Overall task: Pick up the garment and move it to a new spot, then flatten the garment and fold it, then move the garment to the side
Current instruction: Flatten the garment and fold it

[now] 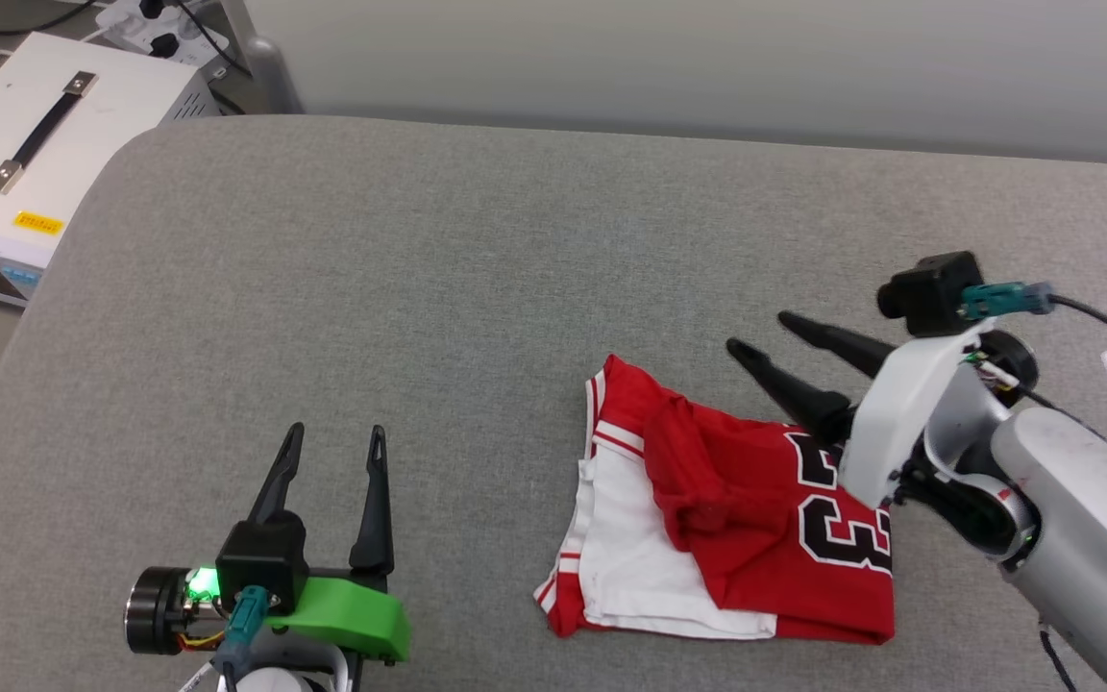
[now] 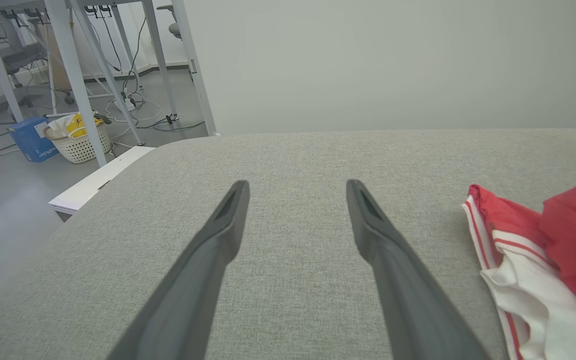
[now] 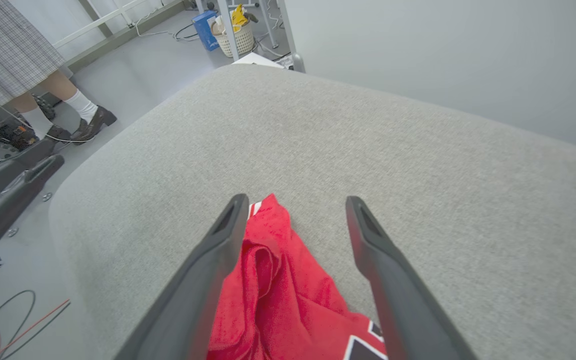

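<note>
Two grippers hang over a big gray cloth table [image 1: 419, 240]. In the head view the left gripper [image 1: 337, 430] is at 7 o'clock. Its two dark fingers are wide apart and hold nothing. Bare gray cloth lies under it, and more bare cloth lies between it and the garment [image 1: 765, 519].

The garment rests on the table at 4 o'clock. It is a red shirt with a white sleeve, folded into a small pile. A bumpy red lump sits on top near the middle. Big black and white numbers show on its 3 o'clock side, and the white sleeve lies at its 7 o'clock side.

The right gripper [image 1: 758, 332] is at 3 o'clock, just above the garment. Its fingers are wide apart too, and nothing is pinched between them. They point toward 10 o'clock. The arm's white wrist hides the garment's 2 o'clock corner. In the right wrist view red cloth lies under the fingers, close to the left one. I cannot tell if it touches.

Off the table at 10 o'clock sits a white box [image 1: 44, 144] with a black handle. In the left wrist view a white basket [image 2: 80, 142] and a blue box [image 2: 30, 140] sit on the floor at 10 o'clock. In the right wrist view a person's shoes [image 3: 93, 120] stand on the floor at 10 o'clock.
</note>
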